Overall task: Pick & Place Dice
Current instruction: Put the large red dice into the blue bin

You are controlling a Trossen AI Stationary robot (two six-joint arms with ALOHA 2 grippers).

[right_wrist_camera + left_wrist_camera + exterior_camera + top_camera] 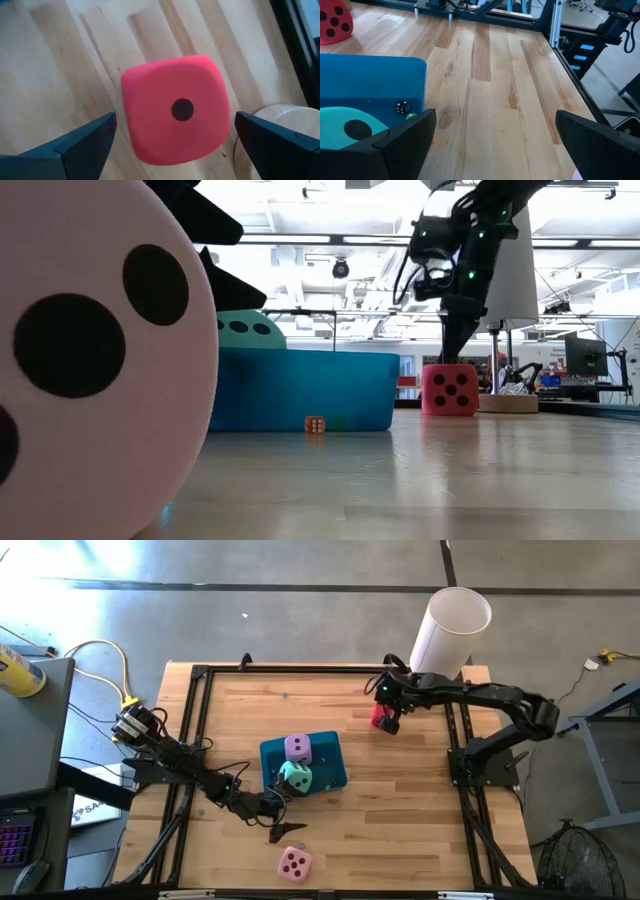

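Above the red die (175, 111), its one-pip face up, the right end effector (175, 137) hangs open, unlabelled.

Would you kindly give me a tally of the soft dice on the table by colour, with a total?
Red die: 1
Pink die: 1
Mint green die: 1
Lilac die: 1
Total: 4

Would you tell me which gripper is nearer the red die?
Right. The right gripper hangs open directly above the red die; the left gripper sits open across the table beside the teal tray.
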